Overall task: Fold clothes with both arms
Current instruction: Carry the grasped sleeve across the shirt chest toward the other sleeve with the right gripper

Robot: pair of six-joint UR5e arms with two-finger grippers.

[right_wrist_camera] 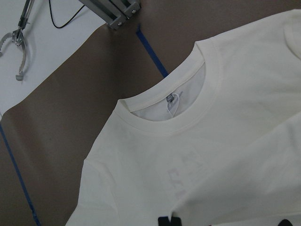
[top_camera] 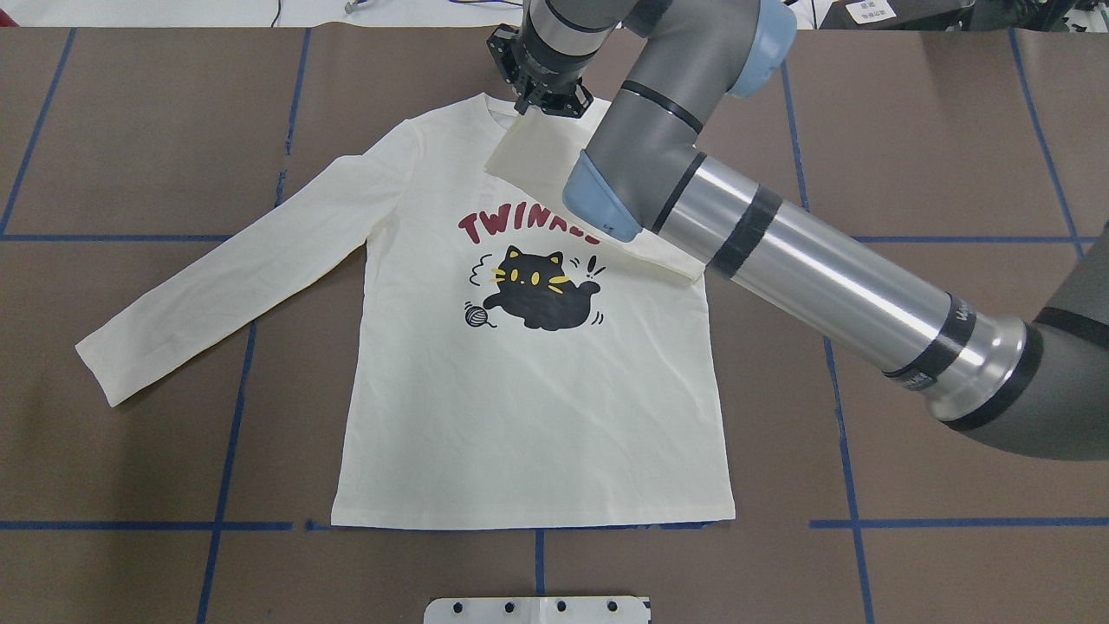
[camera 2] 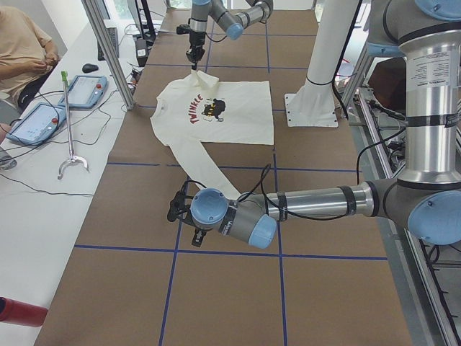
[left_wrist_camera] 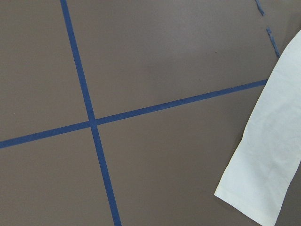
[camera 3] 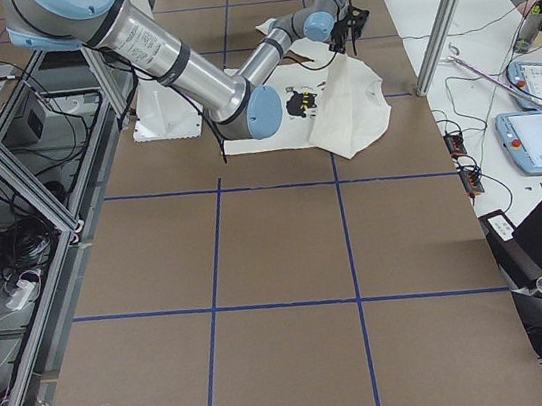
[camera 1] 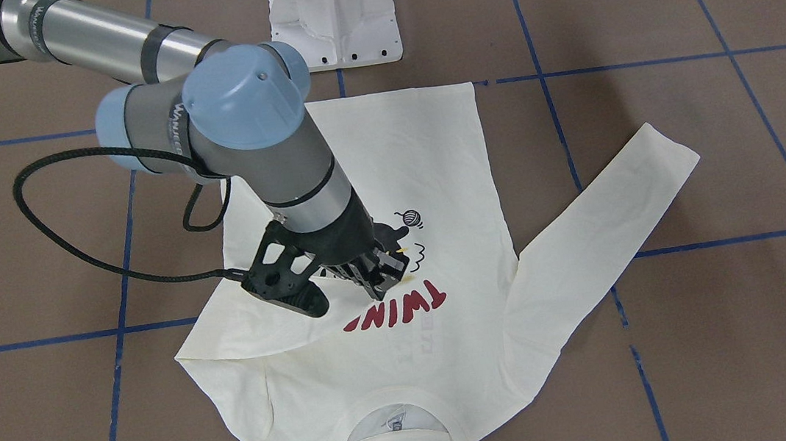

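Cream long-sleeve shirt (top_camera: 528,407) lies flat, cat print up, mid-desk, collar (right_wrist_camera: 160,128) toward the far edge and hem toward my own edge. My right pincer (top_camera: 544,94) is clamped on the cuff end of the right sleeve (top_camera: 537,156), raised over the collar w/ the sleeve slanting across the "TWINKLE" lettering. The other sleeve (top_camera: 234,269) stretches flat toward the desk's left end. My left pincer (camera 2: 178,207) hangs near its cuff, wide open; its own camera shows only brown desk (left_wrist_camera: 141,61), blue tape lines (left_wrist_camera: 85,94) & the cuff. Thin jersey, I judge: light, limp, no stiffness, so it'll sag & crease wherever unsupported. Best holds, prob., are the doubled edges (cuff, shoulder seam, hem corners), pinched through both layers, not mid-panel.
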